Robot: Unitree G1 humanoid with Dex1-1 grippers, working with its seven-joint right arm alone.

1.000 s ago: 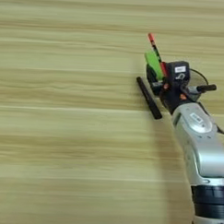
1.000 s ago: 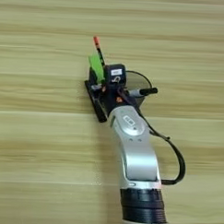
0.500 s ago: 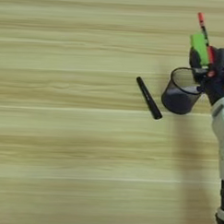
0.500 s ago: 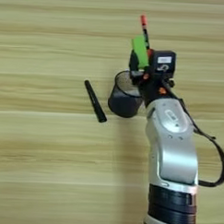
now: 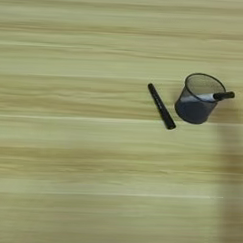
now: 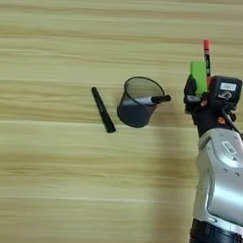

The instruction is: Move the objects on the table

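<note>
One marker lies on the table, just left of one mesh pen cup holding a black-capped pen. Since half a second ago the right gripper has swung further toward the right edge. One green block and one red-tipped pen sit at it; its fingers clamp them.

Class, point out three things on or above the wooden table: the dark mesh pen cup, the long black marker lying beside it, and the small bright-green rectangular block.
Dark mesh pen cup (image 6: pixel 136 111): right eye view, lower side wall.
Long black marker (image 6: pixel 103 109): right eye view, middle of barrel.
Small bright-green rectangular block (image 6: pixel 198 77): right eye view, middle of its broad face.
</note>
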